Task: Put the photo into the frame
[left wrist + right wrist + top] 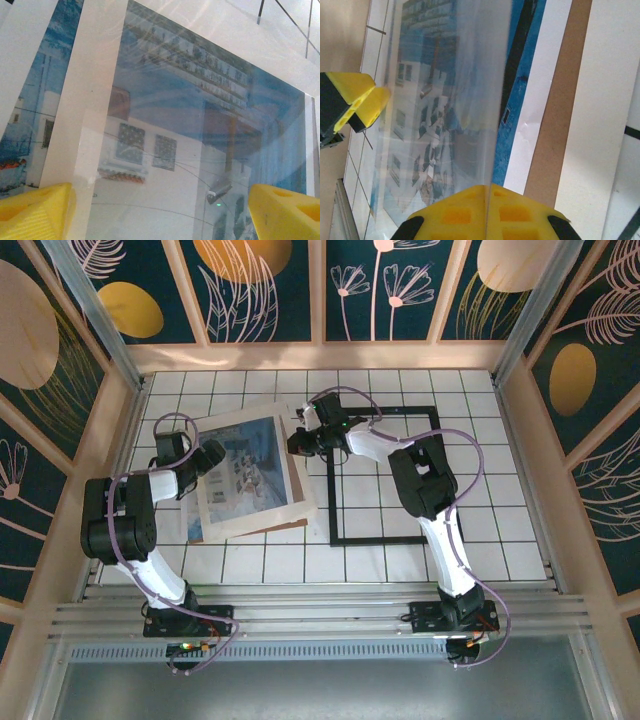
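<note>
Spotted photo (250,465) face up in a stack on the left part of the bench (500,530), just left of frame (385,541) and not inside it

Ringed by white mat (250,521), with brown board (270,529) poking out along the near edge

Found frame flat on the tiles, well right of centre, crossed at its far left corner by right arm

Clenched tight with right hand (300,440) on the right edge of a clear sheet (470,100) over the photo; fingers pressed together on that thin edge in the wrist view (487,192)

Can't tell if sheet lies flat or tilts

Released and spread wide at the stack's left edge: left hand (208,455), gripping nothing, yellow tips far apart above mat and photo (160,210)
</note>
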